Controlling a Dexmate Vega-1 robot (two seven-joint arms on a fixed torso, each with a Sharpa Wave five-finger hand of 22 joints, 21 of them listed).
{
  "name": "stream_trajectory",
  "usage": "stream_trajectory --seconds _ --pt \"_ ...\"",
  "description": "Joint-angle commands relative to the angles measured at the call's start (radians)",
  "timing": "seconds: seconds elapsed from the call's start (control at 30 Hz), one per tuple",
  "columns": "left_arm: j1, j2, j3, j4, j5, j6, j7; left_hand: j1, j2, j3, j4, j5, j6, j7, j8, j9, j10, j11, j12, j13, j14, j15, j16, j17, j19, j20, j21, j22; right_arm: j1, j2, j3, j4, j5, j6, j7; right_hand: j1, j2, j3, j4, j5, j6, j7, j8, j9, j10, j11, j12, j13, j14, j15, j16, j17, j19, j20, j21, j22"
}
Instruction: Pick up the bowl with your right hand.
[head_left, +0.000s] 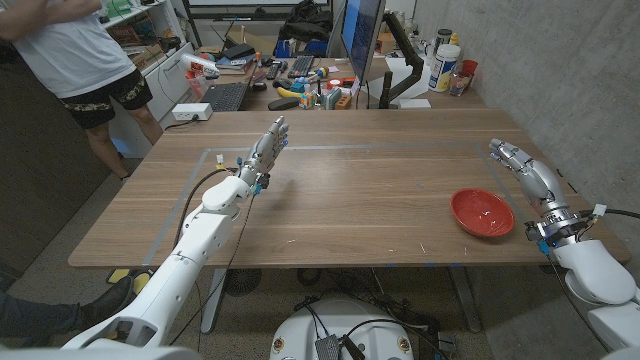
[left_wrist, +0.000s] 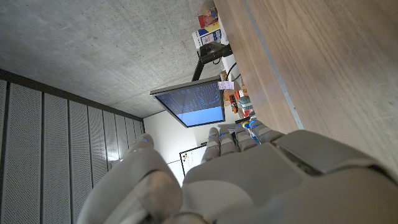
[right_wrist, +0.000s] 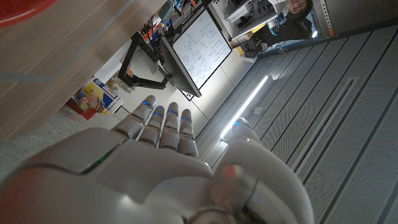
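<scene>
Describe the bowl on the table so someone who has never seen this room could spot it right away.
Start at the long wooden table and go to its near edge on the robot's right side. There, just inside the right hand, sits a shallow round glossy red bowl, empty. It is the only red thing lying on the tabletop itself; the clutter stands on the desk beyond the far edge.

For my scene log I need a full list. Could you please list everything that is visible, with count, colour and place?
bowl: one, red, on the table near its right edge, beside the right robot hand
table: one, brown wood, centre
monitor: one, dark frame with blue screen, behind the table
cluttered desk: one, small mixed-colour items, behind the table
people: two, one in light shirt and dark shorts, far left; the other with only a dark trouser leg and black shoe showing, lower left
left robot hand: one, grey, holds nothing, over the table's left half
right robot hand: one, grey, holds nothing, at the right edge
</scene>
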Motion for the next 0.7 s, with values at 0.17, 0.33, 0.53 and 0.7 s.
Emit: stream_trajectory --seconds 0.17,0.33,0.53,0.7 --pt "0.002 0.005 -0.006 0.006 -0.006 -0.003 0.002 0.009 0.002 -0.006 -0.002 -0.005 0.005 0.004 -0.001 0.003 -0.002 0.004 0.001 0.005 -0.001 0.002 0.003 0.005 -0.007 0.003 0.004 0.006 -0.031 0.033 0.034 -0.03 -0.053 -0.014 -0.008 0.014 0.0 0.005 -0.008 0.009 0.006 -0.002 0.001 0.002 -0.003 0.004 -0.005 0.003 0.0 0.003 -0.003 0.002 -0.001 -0.001 -0.004 0.002" --pt "0.0 0.004 -0.006 0.01 -0.007 0.0 0.002 0.009 0.002 -0.006 -0.002 -0.005 0.005 0.004 -0.001 0.003 -0.001 0.007 0.002 0.005 -0.001 0.002 0.003 0.005 -0.007 0.003 0.004 0.006 -0.043 0.04 0.046 -0.04 -0.066 -0.02 -0.007 0.015 0.0 0.006 -0.01 0.01 0.006 -0.003 0.001 0.002 -0.004 0.005 -0.005 0.003 -0.001 0.002 -0.003 0.002 0.0 -0.001 -0.004 0.002" --pt "-0.002 0.003 -0.005 0.012 -0.006 -0.001 0.002 0.01 0.003 -0.008 -0.002 -0.005 0.004 0.004 -0.001 0.003 -0.003 0.001 0.001 0.005 -0.001 0.003 0.003 0.005 -0.007 0.003 0.004 0.006 -0.063 0.045 0.07 -0.057 -0.087 -0.028 -0.004 0.017 0.0 0.006 -0.012 0.01 0.006 -0.004 0.001 0.002 -0.001 0.002 -0.005 0.003 0.001 0.002 -0.002 0.002 0.0 0.0 -0.004 0.002" --pt "-0.004 0.0 -0.008 0.013 -0.007 -0.005 0.005 0.01 0.003 -0.008 -0.002 -0.005 0.006 0.004 -0.001 0.003 -0.003 0.005 0.001 0.005 0.0 0.002 0.003 0.005 -0.006 0.003 0.004 0.006 -0.074 0.058 0.083 -0.064 -0.095 -0.023 -0.001 0.018 0.0 0.007 -0.014 0.01 0.008 -0.004 0.002 0.002 0.0 -0.001 -0.005 0.003 0.002 0.001 -0.001 0.002 0.0 0.0 -0.003 0.002"
